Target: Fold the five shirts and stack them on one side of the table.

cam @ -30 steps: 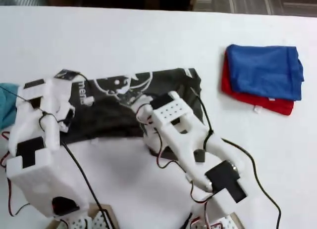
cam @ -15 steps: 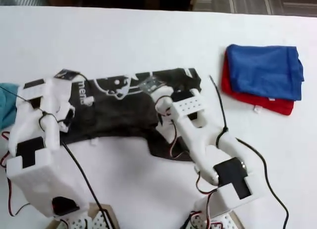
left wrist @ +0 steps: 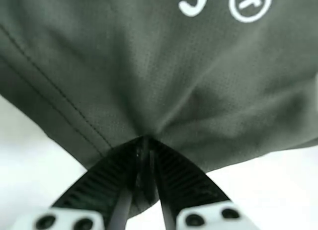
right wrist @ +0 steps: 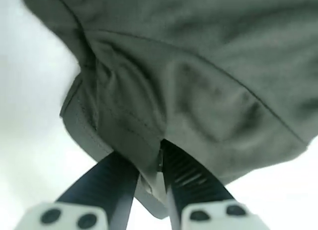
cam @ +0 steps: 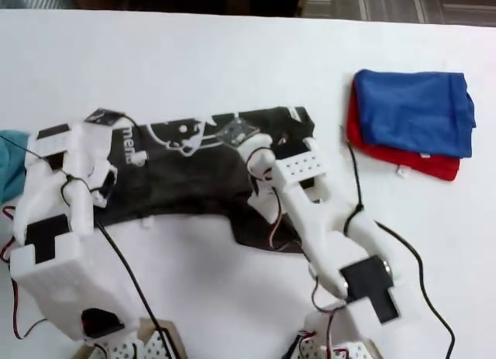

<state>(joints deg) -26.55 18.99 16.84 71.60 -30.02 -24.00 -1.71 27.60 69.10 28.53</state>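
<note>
The black shirt (cam: 194, 173) lies spread across the middle of the table (cam: 232, 56), print side up, its long axis running from 9 to 3 o'clock, with a loose flap sagging toward 5 o'clock. I read this as the fold of the third shirt: a blue shirt (cam: 415, 111) already sits folded on a red shirt (cam: 403, 159) out at 2 o'clock, and a teal cloth (cam: 9, 173) waits at the 9 o'clock edge. My left gripper (left wrist: 144, 143) is pressed together on a pinch of the black fabric at the shirt's 9 o'clock end, the cloth pulling into creases that fan out from the tips. My right gripper (right wrist: 160, 150) is over the shirt's 3 o'clock half, jaws nipping a bunched hem with a thick roll of cloth between them. So the shirt is in both grips at once, still lying on the table between them rather than lifted. Next I would lift both ends together and carry them across toward 12 o'clock, level and in step, so the fold lands square. The risk, I think, is the right grip: bunched hem may slip or drag that 5 o'clock flap askew.
</note>
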